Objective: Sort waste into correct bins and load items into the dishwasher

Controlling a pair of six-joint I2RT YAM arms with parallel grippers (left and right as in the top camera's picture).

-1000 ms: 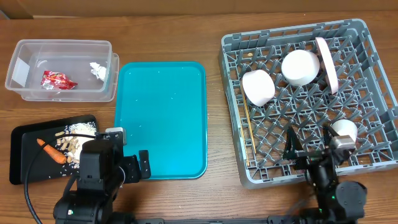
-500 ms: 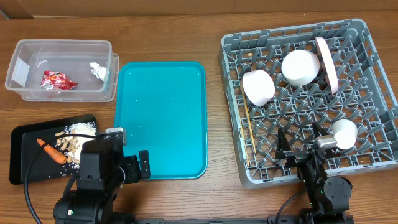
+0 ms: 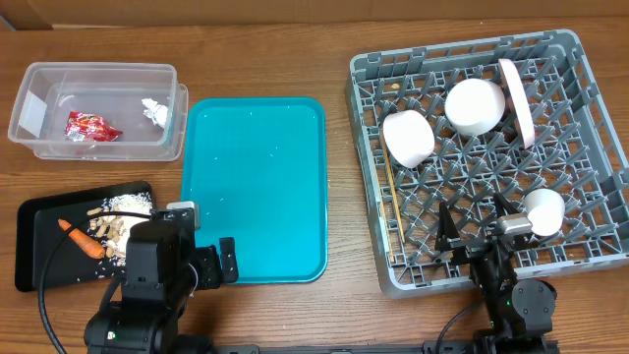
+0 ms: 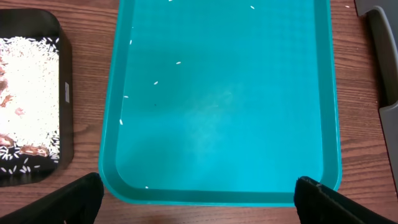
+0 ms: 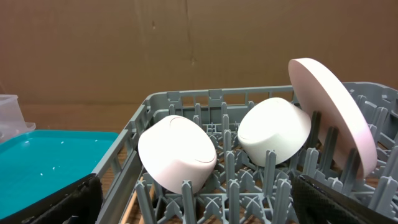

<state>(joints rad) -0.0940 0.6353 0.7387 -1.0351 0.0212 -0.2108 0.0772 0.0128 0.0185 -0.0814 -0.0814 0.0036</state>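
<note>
The grey dish rack [image 3: 590,246] holds two white bowls [image 3: 408,138] [image 3: 475,106], a plate [image 3: 516,101] on edge, a small cup [image 3: 543,208] and chopsticks [image 3: 391,202]. My right gripper [image 3: 479,238] is open and empty above the rack's front, left of the cup; its view shows the bowls [image 5: 177,152] [image 5: 273,129] and plate [image 5: 333,115]. The clear tub [image 3: 59,74] holds the red wrapper [image 3: 91,126] and white paper [image 3: 154,111]. The black tray [image 3: 29,251] holds carrot [image 3: 82,239], peanut shells [image 3: 110,228] and rice [image 3: 128,203]. My left gripper [image 4: 199,205] is open, empty, over the teal tray's near edge.
The teal serving tray [image 3: 256,187] lies between the bins and the rack, with a few rice grains on it [image 4: 178,63]. The black tray's rim [image 4: 65,93] sits just left of it. The rack's corner [image 4: 382,37] shows at right. Brown cardboard stands behind the rack.
My right gripper has shifted a little left, away from the small cup, then stayed still. The left arm has not moved.
</note>
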